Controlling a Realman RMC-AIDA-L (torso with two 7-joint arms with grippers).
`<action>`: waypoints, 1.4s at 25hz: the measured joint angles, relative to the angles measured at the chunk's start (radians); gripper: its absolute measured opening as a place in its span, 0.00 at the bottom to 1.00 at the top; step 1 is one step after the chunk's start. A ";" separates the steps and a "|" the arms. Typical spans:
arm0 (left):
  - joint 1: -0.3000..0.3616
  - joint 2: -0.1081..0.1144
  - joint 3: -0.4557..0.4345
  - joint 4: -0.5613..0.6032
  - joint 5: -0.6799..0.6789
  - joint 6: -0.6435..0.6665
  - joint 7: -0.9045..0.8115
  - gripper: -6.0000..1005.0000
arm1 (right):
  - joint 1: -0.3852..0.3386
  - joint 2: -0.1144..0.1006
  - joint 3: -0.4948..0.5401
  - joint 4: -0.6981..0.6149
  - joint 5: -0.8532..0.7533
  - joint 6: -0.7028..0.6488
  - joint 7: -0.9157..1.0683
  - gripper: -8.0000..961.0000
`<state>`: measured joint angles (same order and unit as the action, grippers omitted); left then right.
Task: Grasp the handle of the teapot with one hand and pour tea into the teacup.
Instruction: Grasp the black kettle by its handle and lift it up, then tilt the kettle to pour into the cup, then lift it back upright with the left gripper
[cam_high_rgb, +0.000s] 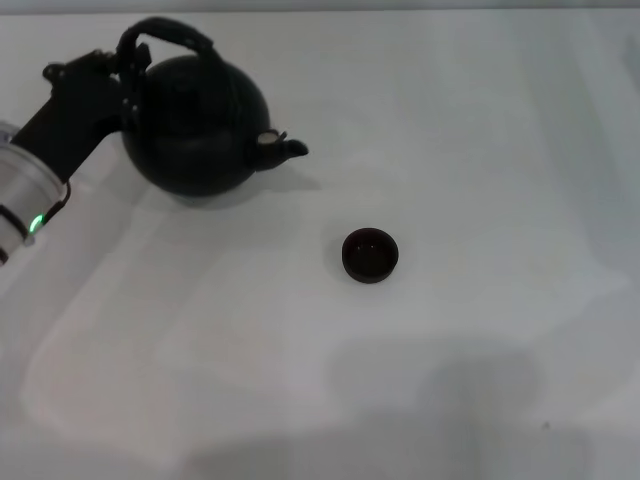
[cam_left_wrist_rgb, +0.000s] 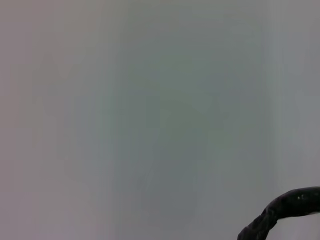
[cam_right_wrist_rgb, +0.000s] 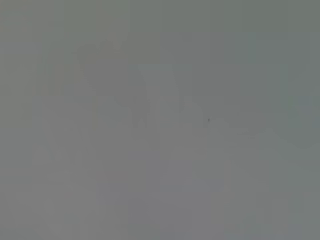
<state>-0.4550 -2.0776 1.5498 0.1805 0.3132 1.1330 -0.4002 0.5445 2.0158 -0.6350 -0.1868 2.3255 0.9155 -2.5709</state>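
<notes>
Left gripper (cam_high_rgb: 128, 75) sits at the left end of the handle (cam_high_rgb: 165, 33), black body right against the bail where it meets the pot; jaws are hidden behind the handle and the gripper housing, so cannot tell if they are spread or pinching. The left arm comes in from the bench's left edge, with a green light on its pale wrist section. In the left wrist view only a curved piece of the handle (cam_left_wrist_rgb: 285, 210) shows at one corner, the rest is plain pale surface. Teapot (cam_high_rgb: 195, 125) stands near the far-left corner of the bench (cam_high_rgb: 480, 150), body upright, stubby spout pointing right toward the middle. Teacup (cam_high_rgb: 370, 254) sits upright on the bench around the centre, well apart from the teapot, nearer the front and to the right of the spout. Open bench lies between spout and cup. Right gripper is not seen in the head view, and the right wrist view shows only flat grey surface.
</notes>
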 joint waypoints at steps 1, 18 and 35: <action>-0.004 0.001 0.000 0.007 0.005 0.000 0.000 0.09 | 0.000 0.000 0.000 0.000 0.000 0.000 0.000 0.87; -0.067 -0.002 0.024 0.072 0.178 0.001 0.226 0.09 | 0.000 0.000 0.000 -0.003 0.000 0.000 0.000 0.87; -0.067 -0.004 0.122 0.102 0.179 -0.006 0.453 0.09 | 0.023 0.004 0.001 0.002 0.000 0.000 0.000 0.87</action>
<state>-0.5223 -2.0816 1.6717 0.2826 0.4925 1.1266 0.0530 0.5672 2.0194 -0.6345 -0.1844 2.3255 0.9158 -2.5709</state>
